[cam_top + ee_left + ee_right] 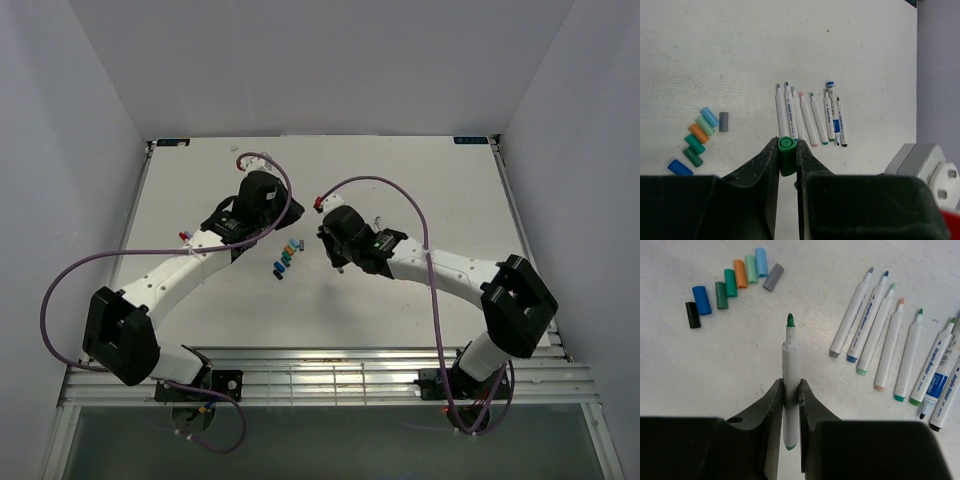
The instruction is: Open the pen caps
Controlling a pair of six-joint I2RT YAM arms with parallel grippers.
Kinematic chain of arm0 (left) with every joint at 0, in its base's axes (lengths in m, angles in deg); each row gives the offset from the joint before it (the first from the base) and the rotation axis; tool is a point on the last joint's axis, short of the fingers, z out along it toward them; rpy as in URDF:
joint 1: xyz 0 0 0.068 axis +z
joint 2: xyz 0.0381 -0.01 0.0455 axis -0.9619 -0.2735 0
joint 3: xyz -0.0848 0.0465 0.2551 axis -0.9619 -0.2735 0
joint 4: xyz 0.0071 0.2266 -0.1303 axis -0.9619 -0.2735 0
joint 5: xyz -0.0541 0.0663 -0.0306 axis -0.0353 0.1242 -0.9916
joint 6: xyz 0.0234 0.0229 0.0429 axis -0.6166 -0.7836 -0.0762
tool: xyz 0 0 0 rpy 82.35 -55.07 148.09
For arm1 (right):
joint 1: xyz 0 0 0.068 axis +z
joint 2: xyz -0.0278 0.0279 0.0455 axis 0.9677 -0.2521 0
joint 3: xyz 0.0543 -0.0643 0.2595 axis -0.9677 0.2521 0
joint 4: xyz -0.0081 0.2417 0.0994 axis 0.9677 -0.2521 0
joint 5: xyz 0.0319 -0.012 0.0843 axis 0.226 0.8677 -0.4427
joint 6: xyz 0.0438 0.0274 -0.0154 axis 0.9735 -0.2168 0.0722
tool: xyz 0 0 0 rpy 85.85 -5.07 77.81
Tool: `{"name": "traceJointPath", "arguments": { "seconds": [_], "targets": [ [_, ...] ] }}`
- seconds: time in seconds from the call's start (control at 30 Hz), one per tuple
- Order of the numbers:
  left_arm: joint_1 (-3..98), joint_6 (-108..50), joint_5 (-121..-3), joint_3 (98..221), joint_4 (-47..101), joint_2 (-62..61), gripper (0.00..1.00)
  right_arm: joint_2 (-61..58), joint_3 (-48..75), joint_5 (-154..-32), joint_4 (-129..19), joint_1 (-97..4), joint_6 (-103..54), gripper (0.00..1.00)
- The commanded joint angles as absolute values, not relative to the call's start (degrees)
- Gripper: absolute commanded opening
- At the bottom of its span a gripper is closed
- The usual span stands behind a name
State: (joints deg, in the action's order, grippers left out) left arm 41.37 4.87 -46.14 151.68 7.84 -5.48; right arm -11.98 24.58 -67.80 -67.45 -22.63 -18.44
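Cap-pull looked done on this one: left gripper (788, 149) was pinched shut on the green cap (786, 161), right gripper (790, 386) was clamped on the white pen (790, 357) with its green nib bare, both above the table (700, 375). Next, I'd say: drop the cap by the loose caps (730, 282) and lay the pen beside the uncapped pens (888, 345) (couldn't tell if any there kept a cap).
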Motion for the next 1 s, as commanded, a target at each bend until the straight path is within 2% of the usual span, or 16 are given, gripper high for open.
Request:
{"name": "traceJointPath", "arguments": {
  "seconds": [0.0, 0.17, 0.4, 0.53, 0.77, 0.8, 0.83, 0.9, 0.93, 0.97],
  "targets": [
    [41.4, 0.3, -45.2, 150.8, 9.0, -1.1, 0.0, -6.1, 27.2, -76.5, -64.3, -26.9, -18.8, 0.08],
    [41.4, 0.4, -43.2, 146.6, 2.4, 2.2, 0.0, -1.2, 31.4, -82.9, -64.3, -36.3, -18.8, 0.08],
    [41.4, 9.4, -44.2, 134.8, -0.9, 6.1, 0.0, 2.3, 34.9, -87.4, -64.7, -50.9, -19.8, 0.08],
    [41.4, 12.5, -45.3, 129.1, 0.7, 6.6, 0.0, 1.1, 34.0, -87.9, -66.5, -55.2, -20.8, 0.08],
    [41.5, 13.8, -44.5, 126.0, 2.4, 4.4, 0.0, -2.1, 36.3, -89.3, -65.1, -60.6, -21.2, 0.08],
    [41.5, 13.8, -44.7, 125.7, 2.9, 4.1, 0.01, -2.3, 36.8, -89.5, -64.9, -60.8, -21.2, 0.08],
    [41.5, 13.5, -45.1, 125.5, 4.0, 3.6, 0.08, -2.5, 37.0, -89.6, -64.7, -60.9, -21.2, 0.08],
    [41.5, 13.1, -45.3, 125.7, 4.8, 1.8, 0.14, -3.4, 37.1, -89.8, -64.0, -61.2, -21.0, 0.08],
    [41.5, 13.0, -45.2, 125.9, 5.1, 1.2, 0.23, -3.8, 37.0, -90.1, -63.8, -61.2, -21.0, 0.08],
    [41.5, 13.0, -45.1, 126.3, 5.2, 0.5, 0.25, -4.6, 37.0, -90.4, -63.3, -61.4, -20.8, 0.08]
  ]
}}
